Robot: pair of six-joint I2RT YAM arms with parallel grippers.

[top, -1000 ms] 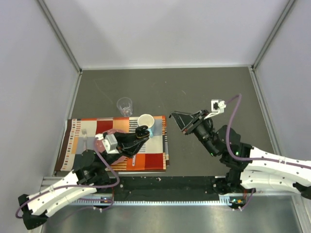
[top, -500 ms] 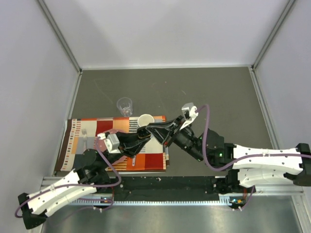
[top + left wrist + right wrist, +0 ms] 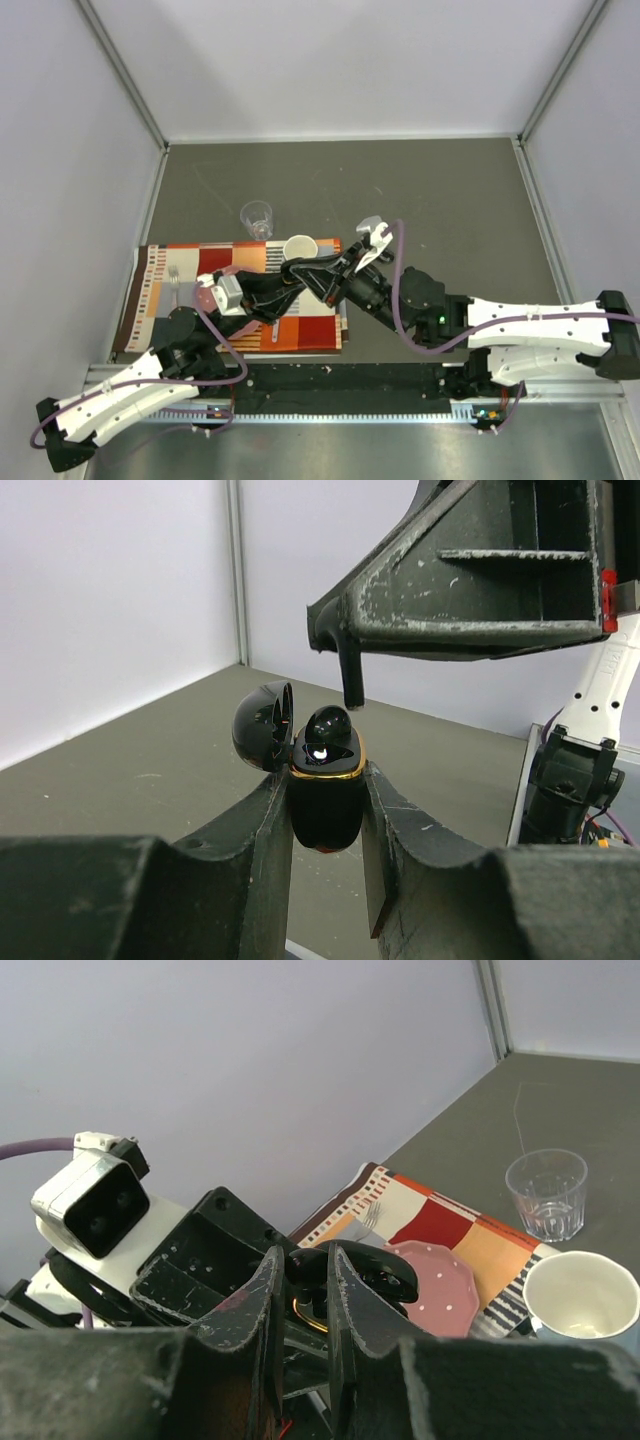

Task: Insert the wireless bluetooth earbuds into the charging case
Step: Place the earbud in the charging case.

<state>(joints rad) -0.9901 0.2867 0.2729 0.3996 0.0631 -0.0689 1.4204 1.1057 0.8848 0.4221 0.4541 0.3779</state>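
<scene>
Quick rundown of what we saw. The left hand (image 3: 326, 780) had the charging case (image 3: 326, 810) clamped between both fingers and held upright. It was up off the tabletop (image 3: 430, 190), above the right end of the checked cloth (image 3: 170, 262) that lay along the near edge toward the left side. The lid (image 3: 262, 725) was flipped open to the left, and one seated earbud (image 3: 330, 730) sat glossy inside the gold rim.

The right hand (image 3: 303, 1257) hung right over the open case with its fingers pinched to a narrow gap. From the left wrist view, a thin black stem poked down from its tip just above the seated bud. We took that to be the held earbud (image 3: 351, 685), not quite touching the case. The right wrist view was too dark between the fingers to confirm it.

On the cloth there was also a white mug (image 3: 300, 247) at the far right corner, a pink plate (image 3: 440, 1285) and a fork (image 3: 175, 285). A clear glass (image 3: 257, 217) stood on the bare tabletop just beyond the cloth's far edge.
</scene>
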